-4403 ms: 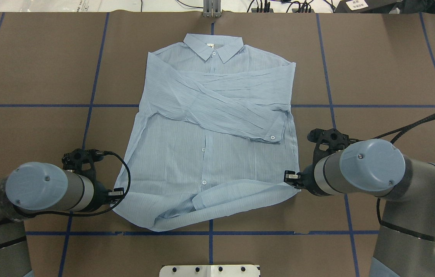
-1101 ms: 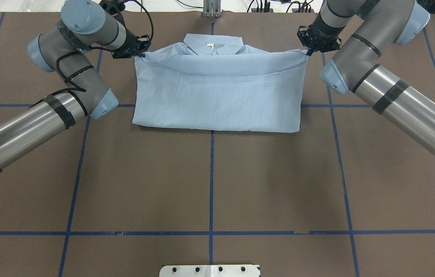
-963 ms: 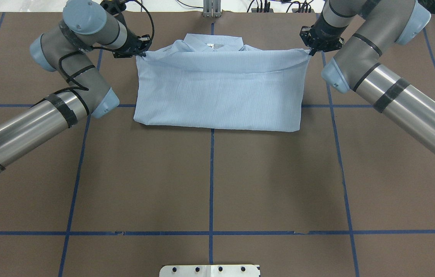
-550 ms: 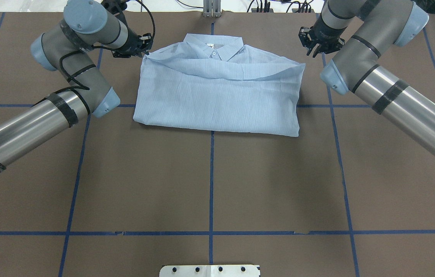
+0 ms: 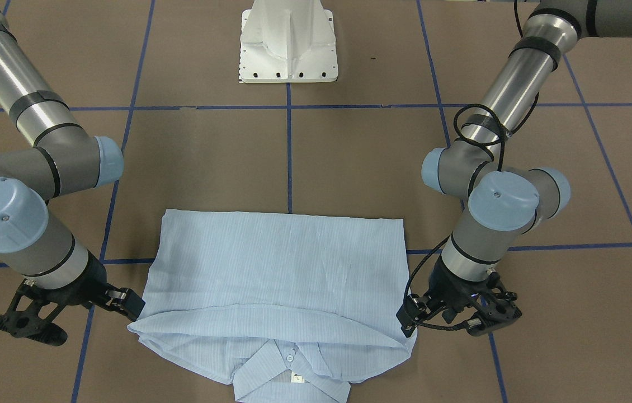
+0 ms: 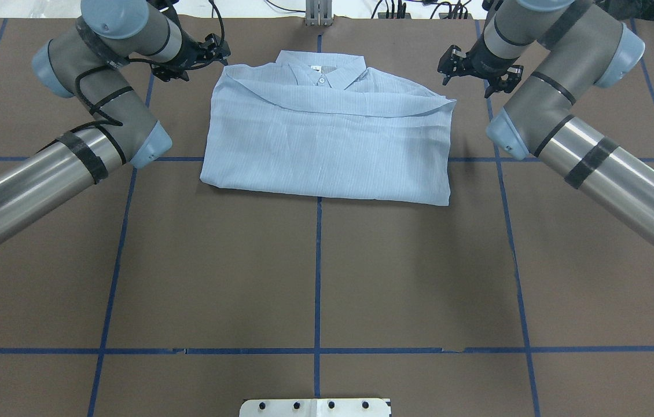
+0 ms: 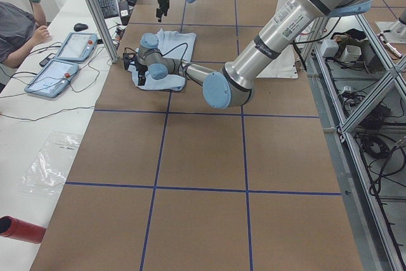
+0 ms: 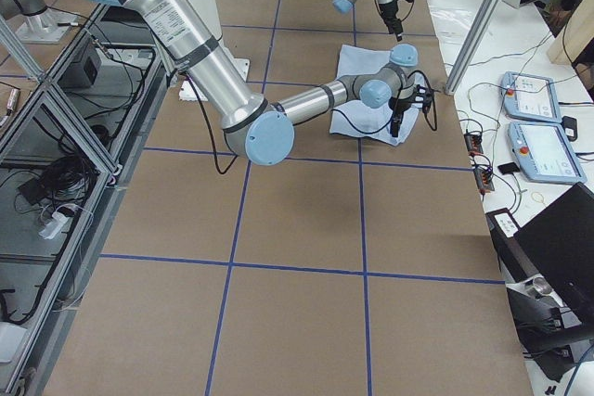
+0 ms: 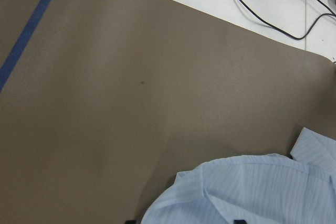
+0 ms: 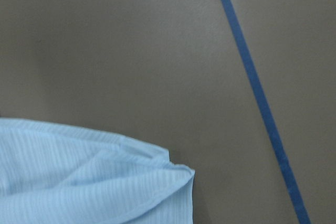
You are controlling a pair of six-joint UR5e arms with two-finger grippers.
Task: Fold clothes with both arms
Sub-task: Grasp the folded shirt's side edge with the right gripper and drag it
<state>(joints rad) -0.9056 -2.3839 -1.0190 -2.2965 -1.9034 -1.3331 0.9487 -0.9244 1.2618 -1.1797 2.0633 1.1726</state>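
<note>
The pale blue striped shirt (image 6: 327,145) lies folded in half across the table's far middle, its hem edge laid just below the collar (image 6: 321,66). My left gripper (image 6: 218,53) hovers open just off the shirt's far left corner, holding nothing. On the other side my right gripper (image 6: 447,62) is open and empty beside the far right corner. In the front-facing view the shirt (image 5: 277,263) sits between the left gripper (image 5: 408,319) and the right gripper (image 5: 128,305). Each wrist view shows a loose shirt corner (image 9: 247,192) (image 10: 79,177) on brown table.
Blue tape lines cross the brown table cover. The white pedestal base (image 5: 289,42) stands at the robot's edge. Beyond the far edge a white bench holds tablets (image 7: 63,58) and cables, with a person (image 7: 16,26) seated there. A red cylinder (image 7: 19,228) lies on that bench.
Both grippers carried the hem from the near side up to the collar, folding the shirt in half. They then opened, the fabric dropped flat, and they drew slightly outward.
</note>
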